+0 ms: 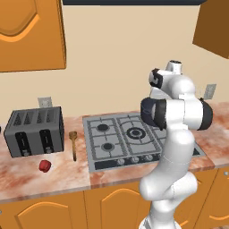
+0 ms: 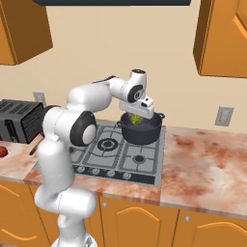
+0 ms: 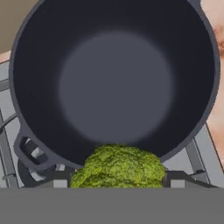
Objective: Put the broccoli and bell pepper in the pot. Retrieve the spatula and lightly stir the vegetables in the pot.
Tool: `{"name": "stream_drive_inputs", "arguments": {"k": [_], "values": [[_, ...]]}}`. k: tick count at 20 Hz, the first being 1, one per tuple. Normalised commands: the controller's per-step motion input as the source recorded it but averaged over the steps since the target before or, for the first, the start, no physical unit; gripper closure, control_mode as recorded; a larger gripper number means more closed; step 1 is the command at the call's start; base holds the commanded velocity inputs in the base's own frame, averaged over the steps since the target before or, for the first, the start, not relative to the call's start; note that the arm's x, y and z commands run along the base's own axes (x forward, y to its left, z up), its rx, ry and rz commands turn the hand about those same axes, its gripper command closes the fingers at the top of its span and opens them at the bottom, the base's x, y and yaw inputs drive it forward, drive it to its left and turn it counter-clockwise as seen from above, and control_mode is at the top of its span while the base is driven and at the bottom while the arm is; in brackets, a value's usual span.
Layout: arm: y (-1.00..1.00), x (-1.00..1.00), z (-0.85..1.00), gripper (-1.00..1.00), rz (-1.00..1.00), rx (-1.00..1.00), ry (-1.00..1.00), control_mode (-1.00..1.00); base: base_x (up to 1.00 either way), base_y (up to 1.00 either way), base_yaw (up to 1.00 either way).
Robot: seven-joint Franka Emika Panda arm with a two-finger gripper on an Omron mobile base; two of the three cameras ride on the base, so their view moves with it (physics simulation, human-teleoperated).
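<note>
So the hand (image 2: 137, 117) is hanging right over the pot (image 2: 141, 130) with the broccoli (image 2: 136, 119) pinched between its fingers; in the hand view you can see the green floret (image 3: 118, 168) sitting between the two dark fingertips (image 3: 176, 178), with the pot's dark inside (image 3: 116, 87) right beyond it and nothing lying in it; the pot sits on the back right burner of the stove (image 2: 120, 154), just above the marbled counter (image 2: 202, 164) on that side. Over on the left stretch of counter, the bell pepper (image 1: 44, 165) is lying in front of the toaster (image 1: 33, 131), near the counter's front edge; the spatula (image 1: 73, 144) lies flat between the toaster and the stove (image 1: 134, 138), head toward the wall, handle pointing at the front; pepper and spatula are near each other but not touching, and both are well apart from the pot.
</note>
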Motion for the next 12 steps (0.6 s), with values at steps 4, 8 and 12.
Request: {"name": "stream_drive_inputs", "arguments": {"k": [4,8,12], "values": [[0.00,0.38,-0.10,1.00,0.00,0.00,0.00,-1.00,0.00,0.00,0.00],[-0.01,0.20,-0.14,1.00,0.00,0.00,0.00,-1.00,0.00,0.00,0.00],[0.00,0.23,-0.49,1.00,0.00,0.00,0.00,-1.00,0.00,0.00,0.00]]}}
